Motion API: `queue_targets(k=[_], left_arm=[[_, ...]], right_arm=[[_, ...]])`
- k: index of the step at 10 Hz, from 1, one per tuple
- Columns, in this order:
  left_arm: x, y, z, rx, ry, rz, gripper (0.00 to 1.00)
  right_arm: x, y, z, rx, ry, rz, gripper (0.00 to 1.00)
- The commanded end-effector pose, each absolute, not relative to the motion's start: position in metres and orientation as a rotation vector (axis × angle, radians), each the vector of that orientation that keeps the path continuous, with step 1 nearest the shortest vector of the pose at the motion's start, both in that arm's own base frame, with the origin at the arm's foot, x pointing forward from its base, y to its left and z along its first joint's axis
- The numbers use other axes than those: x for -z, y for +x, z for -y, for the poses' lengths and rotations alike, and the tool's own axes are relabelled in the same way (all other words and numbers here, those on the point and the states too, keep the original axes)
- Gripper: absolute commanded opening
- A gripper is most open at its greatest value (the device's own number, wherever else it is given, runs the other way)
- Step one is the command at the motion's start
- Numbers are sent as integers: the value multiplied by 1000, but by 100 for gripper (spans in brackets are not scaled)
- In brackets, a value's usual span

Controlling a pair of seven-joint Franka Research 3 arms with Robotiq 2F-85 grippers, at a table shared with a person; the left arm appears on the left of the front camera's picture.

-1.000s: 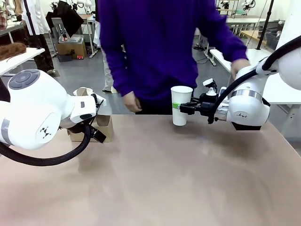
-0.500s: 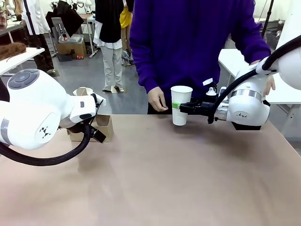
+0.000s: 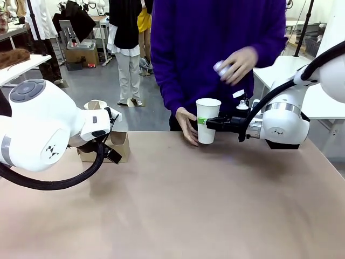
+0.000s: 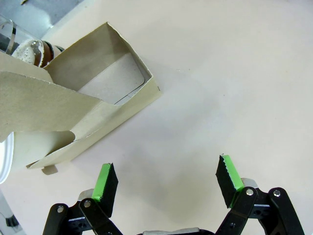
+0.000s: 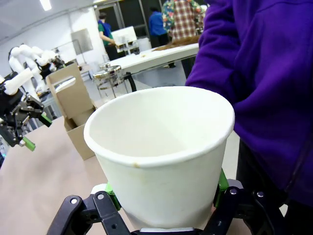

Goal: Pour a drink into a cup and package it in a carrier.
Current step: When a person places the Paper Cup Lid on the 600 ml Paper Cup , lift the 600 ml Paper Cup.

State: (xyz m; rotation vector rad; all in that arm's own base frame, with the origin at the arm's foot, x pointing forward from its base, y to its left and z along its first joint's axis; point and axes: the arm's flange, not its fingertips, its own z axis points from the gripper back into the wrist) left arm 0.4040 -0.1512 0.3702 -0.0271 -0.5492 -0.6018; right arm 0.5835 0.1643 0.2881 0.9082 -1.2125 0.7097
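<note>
- The cup (image 3: pixel 208 110) stands upright at the far edge of the bench (image 3: pixel 178 205), toward the robot's right. Its mouth is open and lidless, and the right wrist view shows a bare white inside (no liquid visible).
- The right pincer (image 3: pixel 207 123) pinches it side-on at about mid-height, green pads on opposite walls, so the cup's long axis runs vertically, across the fingers.
- A person's hand (image 3: pixel 187 128) sits just beside the cup's other side, possibly touching. The other hand (image 3: pixel 236 65) is raised above and to the right, holding something small and pale that cannot be made out.
- The carrier (image 3: pixel 119 144) lies well apart, on the robot's left, with the glass jug (image 5: pixel 110 78) beyond it.
- The left pincer (image 4: pixel 166 182) hangs spread and empty just beside the carrier, so the left arm is judged nearer to jug and carrier. Any pour must come over the cup's mouth from that side.
</note>
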Motion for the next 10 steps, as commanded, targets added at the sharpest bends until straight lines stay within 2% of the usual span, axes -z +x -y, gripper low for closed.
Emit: queue_targets(k=[1, 10], left_arm=[[-371, 404, 151, 602, -29, 550, 100], [-371, 404, 151, 602, -29, 550, 100]], right_arm=[[-291, 583, -166, -705, 900, 1213, 80], [-291, 583, -166, -705, 900, 1213, 80]])
